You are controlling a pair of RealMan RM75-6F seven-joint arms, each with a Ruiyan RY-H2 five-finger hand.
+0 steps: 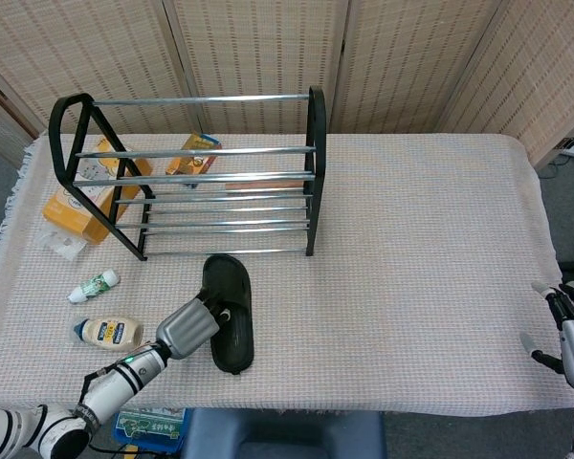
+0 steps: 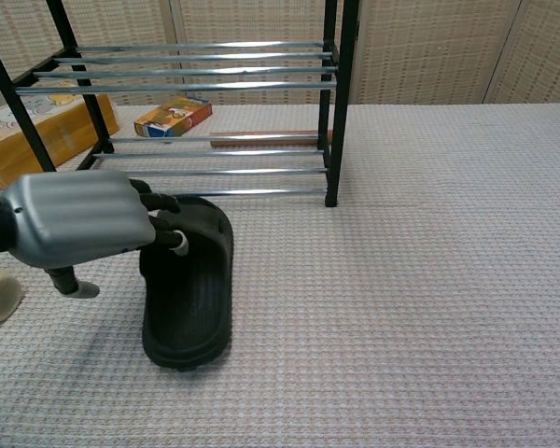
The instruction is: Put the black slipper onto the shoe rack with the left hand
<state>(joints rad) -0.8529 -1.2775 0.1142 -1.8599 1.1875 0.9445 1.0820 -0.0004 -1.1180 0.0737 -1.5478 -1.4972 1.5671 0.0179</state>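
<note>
Light: bright, even, from overhead
Shadows: soft, short, under the black slipper (image 2: 189, 289)
Focus: both views sharp, no glare
</note>
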